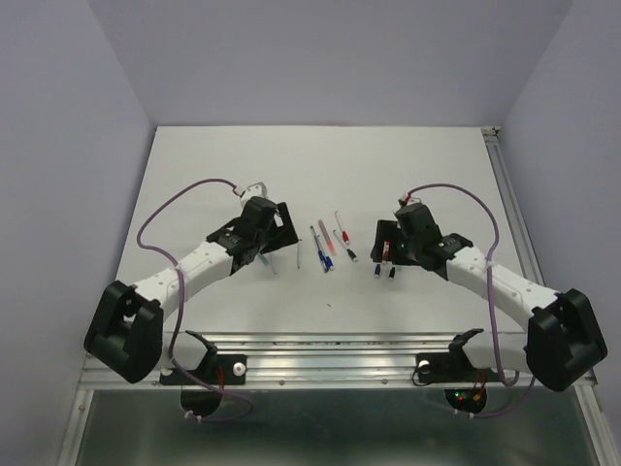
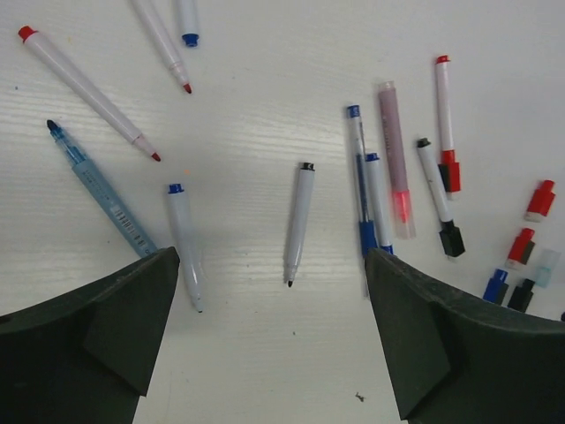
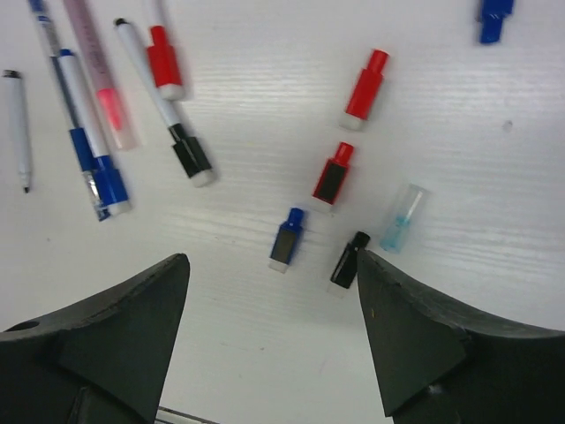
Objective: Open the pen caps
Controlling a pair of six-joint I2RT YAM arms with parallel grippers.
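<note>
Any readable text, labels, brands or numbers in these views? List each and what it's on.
No text here can be read.
light-blue translucent pen: dark print along the barrel, too small and blurred to read.
pink translucent pen: faint marks on the barrel, perhaps print, unreadable.
Nothing else shows lettering.

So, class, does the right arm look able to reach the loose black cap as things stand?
Probably yes: the right claw is open, and the black cap lies uncovered right beside it, apart from the clear cap.

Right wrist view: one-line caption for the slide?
Open right gripper hovers over loose caps on the table; capped pens lie beside them.
</note>
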